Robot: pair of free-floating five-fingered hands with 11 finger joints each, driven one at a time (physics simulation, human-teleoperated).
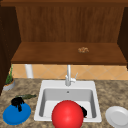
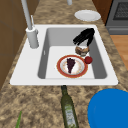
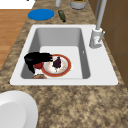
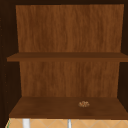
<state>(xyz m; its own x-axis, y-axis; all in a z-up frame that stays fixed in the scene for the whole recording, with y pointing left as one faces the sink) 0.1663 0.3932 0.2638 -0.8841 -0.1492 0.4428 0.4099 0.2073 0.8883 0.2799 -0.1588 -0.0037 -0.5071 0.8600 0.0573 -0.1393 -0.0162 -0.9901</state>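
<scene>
My right hand point(image 2: 84, 37) hangs low in the white sink point(image 2: 25, 72), at its near right side. Its straight fingers point(image 2: 79, 40) reach down to a small brown round food point(image 2: 81, 50) beside a small red fruit point(image 2: 88, 59). In the right side view this hand point(image 3: 36, 58) hovers over the red fruit point(image 3: 38, 66) and the edge of a red-rimmed plate point(image 3: 68, 67). A dark purple item point(image 2: 71, 64) lies on that plate point(image 2: 59, 66). My left hand point(image 1: 17, 102) floats over the blue plate point(image 1: 16, 115), fingers hanging loose. A big red ball point(image 1: 67, 114) covers most of my right hand point(image 1: 84, 111).
A faucet point(image 1: 68, 76) stands behind the basin. A green bottle point(image 2: 68, 107) lies on the counter left of the sink, next to the blue plate. A white plate point(image 1: 117, 116) sits at the right. A potted plant point(image 1: 9, 81) is at the far left. A small brown item point(image 4: 84, 103) rests on the lower cabinet shelf.
</scene>
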